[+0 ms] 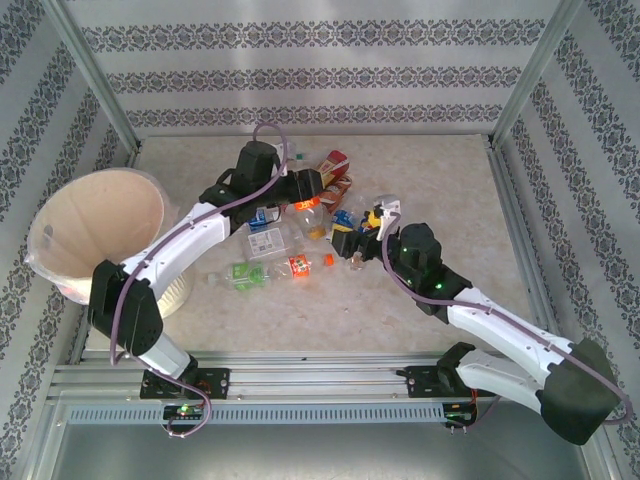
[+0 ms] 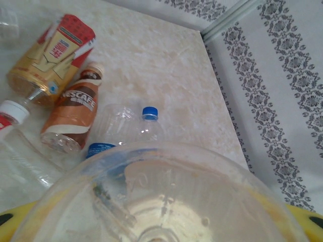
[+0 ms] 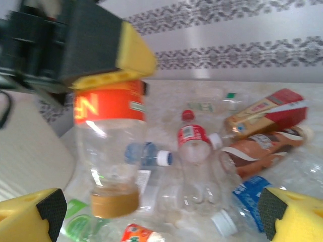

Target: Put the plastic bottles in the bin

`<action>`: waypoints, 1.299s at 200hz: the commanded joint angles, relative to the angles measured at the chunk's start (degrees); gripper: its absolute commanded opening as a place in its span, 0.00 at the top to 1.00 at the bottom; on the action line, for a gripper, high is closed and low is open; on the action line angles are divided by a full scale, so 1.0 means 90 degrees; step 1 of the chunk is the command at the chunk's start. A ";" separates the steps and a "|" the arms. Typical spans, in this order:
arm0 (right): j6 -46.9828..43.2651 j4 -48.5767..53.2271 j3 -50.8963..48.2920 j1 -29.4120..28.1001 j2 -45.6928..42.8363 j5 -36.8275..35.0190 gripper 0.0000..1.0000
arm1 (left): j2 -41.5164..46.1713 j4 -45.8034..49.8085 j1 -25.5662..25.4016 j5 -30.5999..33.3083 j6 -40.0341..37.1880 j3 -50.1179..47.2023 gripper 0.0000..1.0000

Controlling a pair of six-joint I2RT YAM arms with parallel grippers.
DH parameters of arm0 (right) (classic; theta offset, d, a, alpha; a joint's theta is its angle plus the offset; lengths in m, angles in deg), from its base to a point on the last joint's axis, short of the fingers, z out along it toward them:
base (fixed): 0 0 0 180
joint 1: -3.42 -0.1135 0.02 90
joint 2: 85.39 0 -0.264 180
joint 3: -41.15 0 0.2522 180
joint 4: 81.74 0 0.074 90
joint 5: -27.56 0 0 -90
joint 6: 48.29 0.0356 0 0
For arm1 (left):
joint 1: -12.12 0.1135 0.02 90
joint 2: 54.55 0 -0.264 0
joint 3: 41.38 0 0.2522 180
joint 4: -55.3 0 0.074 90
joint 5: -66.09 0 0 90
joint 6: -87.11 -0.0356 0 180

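**Bottle pinched above the heap, bin at the left edge**

My left claw (image 1: 304, 200) is pinching an orange-labelled clear bottle (image 3: 108, 151) by its labelled upper part, yellow pads (image 3: 136, 55) pressed against it. A little amber liquid sits in the bottle's lower end. On the left wrist camera its rounded clear end (image 2: 166, 201) looms close to the lens. I cannot tell whether it touches the bottles under it.

My right claw (image 3: 161, 212) is spread wide with nothing between its fingers, just beside the right of the heap. The other plastic bottles (image 1: 270, 255) lie jumbled around the middle of the surface (image 1: 440, 170). Among them I see a brown Nescafe bottle (image 2: 75, 113) beside a red-and-tan bottle (image 2: 50, 55), a blue-capped clear bottle (image 2: 136, 126) and a red-capped bottle (image 3: 194, 146).

The bin (image 1: 100, 230) sits at the left edge of the surface, well apart from the held bottle.
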 commanded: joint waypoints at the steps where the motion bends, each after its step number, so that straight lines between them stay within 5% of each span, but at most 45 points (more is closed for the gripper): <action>1: 0.0208 -0.0069 -0.0185 0.0061 -0.0084 -0.0739 0.02 | 0.0392 0.0401 0.0194 0.0403 -0.0286 0.0264 0.47; 107: 0.0414 0.0016 -0.0041 0.0165 0.0252 -0.0914 0.02 | 0.1645 0.2594 0.0774 0.2123 -0.1608 0.1611 0.48; 198: 0.0440 0.0067 0.0244 0.0195 0.0730 -0.0780 0.02 | 0.1787 0.4212 0.0994 0.5903 -0.3474 0.3424 0.48; 231: 0.0423 0.0077 0.0301 0.0208 0.0851 -0.0780 0.02 | 0.1967 0.4226 0.1558 0.7203 -0.4029 0.3489 0.48; 260: 0.0434 0.0124 0.0376 0.0227 0.0988 -0.0741 0.02 | 0.2223 0.4221 0.2601 0.7263 -0.4028 0.3109 0.48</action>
